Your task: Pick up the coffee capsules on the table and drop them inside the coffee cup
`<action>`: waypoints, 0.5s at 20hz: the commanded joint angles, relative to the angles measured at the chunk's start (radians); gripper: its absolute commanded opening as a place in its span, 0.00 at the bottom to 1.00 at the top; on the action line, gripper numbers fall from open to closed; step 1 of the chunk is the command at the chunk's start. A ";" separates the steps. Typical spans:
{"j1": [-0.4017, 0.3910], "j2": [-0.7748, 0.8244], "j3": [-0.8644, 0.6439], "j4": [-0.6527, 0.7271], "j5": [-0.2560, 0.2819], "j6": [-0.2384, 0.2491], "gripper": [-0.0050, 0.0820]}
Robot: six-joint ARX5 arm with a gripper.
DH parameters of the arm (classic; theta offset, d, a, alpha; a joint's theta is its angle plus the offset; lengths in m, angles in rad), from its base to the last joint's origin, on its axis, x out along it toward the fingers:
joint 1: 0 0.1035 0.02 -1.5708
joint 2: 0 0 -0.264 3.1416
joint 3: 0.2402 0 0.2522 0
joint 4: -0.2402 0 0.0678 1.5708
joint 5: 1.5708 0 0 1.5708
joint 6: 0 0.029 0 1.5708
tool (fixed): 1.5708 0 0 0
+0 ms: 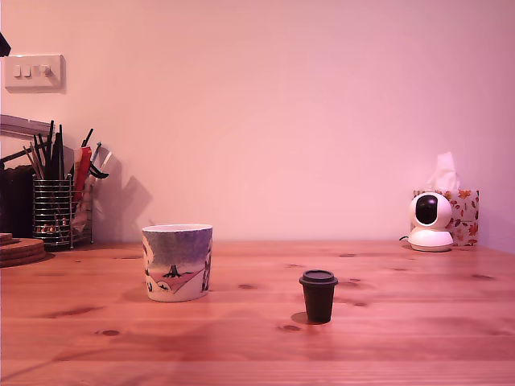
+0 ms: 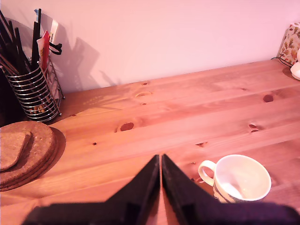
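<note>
The coffee cup, short and wide with a painted blue-grey sky and dark tree, stands on the wooden table left of centre in the exterior view. A small dark coffee capsule stands upright to its right in that view, about a cup's width away and a little nearer the camera. My gripper shows only in the wrist view, its two black fingers pressed together with nothing between them. It hovers much higher than the cup, whose white inside is empty and which shows a small handle. The capsule is out of the wrist view.
A wire mesh pen holder full of pens stands at the back on the exterior view's left, with stacked cork coasters near it. A white camera and a tissue box sit at the back right.
</note>
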 commanded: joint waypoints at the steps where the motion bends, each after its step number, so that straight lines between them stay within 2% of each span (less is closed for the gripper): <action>1: 0.070 -0.154 -0.022 -0.338 -0.034 0.125 0.03; 8: 0.070 -0.154 -0.022 -0.341 -0.012 0.126 0.03; 9: 0.070 -0.154 -0.022 -0.335 0.006 0.126 0.03; 10: 0.070 -0.155 -0.022 -0.334 0.052 0.126 0.03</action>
